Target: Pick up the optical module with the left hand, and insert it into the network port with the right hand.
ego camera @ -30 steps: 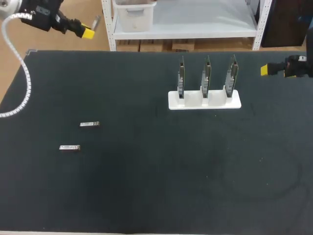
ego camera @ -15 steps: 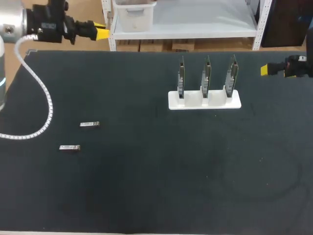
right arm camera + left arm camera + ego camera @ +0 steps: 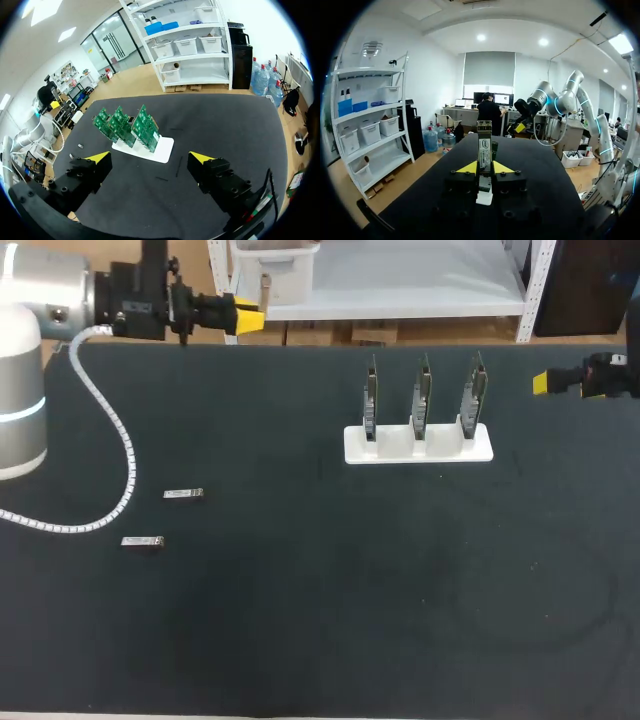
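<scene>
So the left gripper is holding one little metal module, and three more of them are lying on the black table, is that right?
Not quite. The head view shows only two lying on the table: the farther module and the nearer module. The left gripper does hold one optical module between its fingers.

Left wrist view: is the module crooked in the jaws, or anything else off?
Nothing stands out. The optical module sits straight in the left gripper's jaws; two more modules lie flat on the table, boards upright in their stand.
</scene>
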`<state>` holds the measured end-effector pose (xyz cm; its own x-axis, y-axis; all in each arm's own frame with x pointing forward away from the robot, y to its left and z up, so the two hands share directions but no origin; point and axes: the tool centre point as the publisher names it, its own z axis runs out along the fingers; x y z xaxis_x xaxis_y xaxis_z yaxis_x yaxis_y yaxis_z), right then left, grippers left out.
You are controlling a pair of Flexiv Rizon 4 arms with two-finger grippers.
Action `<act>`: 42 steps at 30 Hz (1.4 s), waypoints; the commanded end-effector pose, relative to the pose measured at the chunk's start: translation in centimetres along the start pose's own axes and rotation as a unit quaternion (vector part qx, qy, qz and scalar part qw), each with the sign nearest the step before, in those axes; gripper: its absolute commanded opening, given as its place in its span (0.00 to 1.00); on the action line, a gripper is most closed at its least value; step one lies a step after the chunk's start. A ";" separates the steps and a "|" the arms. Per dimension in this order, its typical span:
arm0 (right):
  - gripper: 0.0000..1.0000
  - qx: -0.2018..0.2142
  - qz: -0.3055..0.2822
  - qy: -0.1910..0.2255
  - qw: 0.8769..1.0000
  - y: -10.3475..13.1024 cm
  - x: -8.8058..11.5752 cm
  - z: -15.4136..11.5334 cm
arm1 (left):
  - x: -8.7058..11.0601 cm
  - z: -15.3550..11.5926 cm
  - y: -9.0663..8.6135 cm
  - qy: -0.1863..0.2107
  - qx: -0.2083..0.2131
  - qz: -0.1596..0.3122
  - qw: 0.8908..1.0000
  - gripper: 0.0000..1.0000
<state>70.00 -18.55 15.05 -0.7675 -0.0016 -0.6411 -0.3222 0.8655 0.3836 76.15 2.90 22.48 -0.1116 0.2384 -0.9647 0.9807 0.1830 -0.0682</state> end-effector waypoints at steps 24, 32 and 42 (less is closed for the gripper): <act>1.00 0.002 0.000 -0.001 1.000 0.1 0.0 0.0 | -1.2 10.7 -4.2 -0.023 0.115 -0.011 0.993 0.00; 1.00 0.002 0.000 -0.001 1.000 0.1 0.0 0.0 | -1.3 12.8 -4.2 -0.045 0.122 -0.015 0.991 0.00; 1.00 0.002 0.000 -0.001 1.000 0.1 0.0 0.0 | -0.6 13.5 -2.9 -0.056 0.124 -0.024 0.990 0.00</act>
<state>70.00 -18.55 15.05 -0.7674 -0.0016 -0.6411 -0.3223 0.8655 0.3836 74.84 -10.55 20.08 -0.1533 0.1251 -0.9802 0.9867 -0.0356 -0.1589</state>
